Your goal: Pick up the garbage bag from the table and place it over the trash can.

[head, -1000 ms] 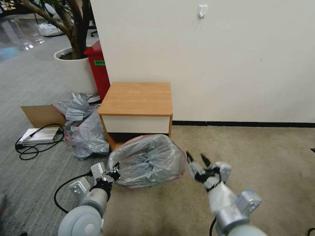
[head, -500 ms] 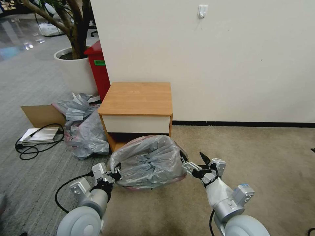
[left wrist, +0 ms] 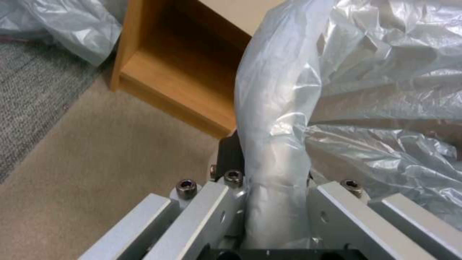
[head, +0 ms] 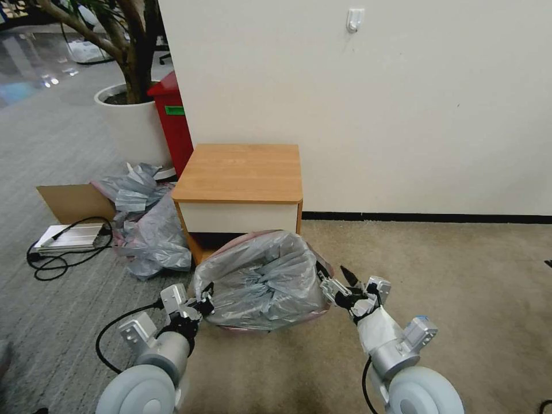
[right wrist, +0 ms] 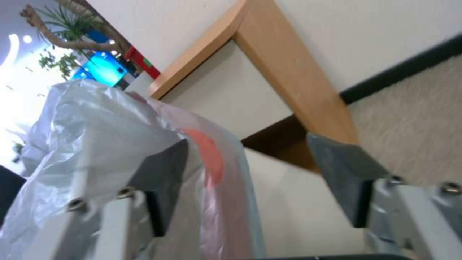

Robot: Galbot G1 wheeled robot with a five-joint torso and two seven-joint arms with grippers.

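The grey garbage bag (head: 261, 282) bulges open on the floor in front of the table (head: 241, 172), covering the trash can, of which a beige wall (right wrist: 288, 209) shows in the right wrist view. My left gripper (head: 202, 300) is shut on the bag's left edge; in the left wrist view a bunched fold of the bag (left wrist: 274, 144) runs between its fingers (left wrist: 229, 155). My right gripper (head: 336, 280) is open at the bag's right edge. In the right wrist view the pinkish-red rim band (right wrist: 209, 155) lies between its fingers (right wrist: 166, 169), against one of them.
A heap of grey plastic bags (head: 144, 224) lies left of the table, with a cardboard sheet (head: 72, 201) and a cabled white device (head: 69, 237). A red bin (head: 171, 123) and a white planter (head: 129, 123) stand behind. Open beige carpet (head: 448, 276) lies to the right.
My right gripper has moved left, from open carpet to the bag's right edge, and stands open around the rim. The left gripper has kept its hold.
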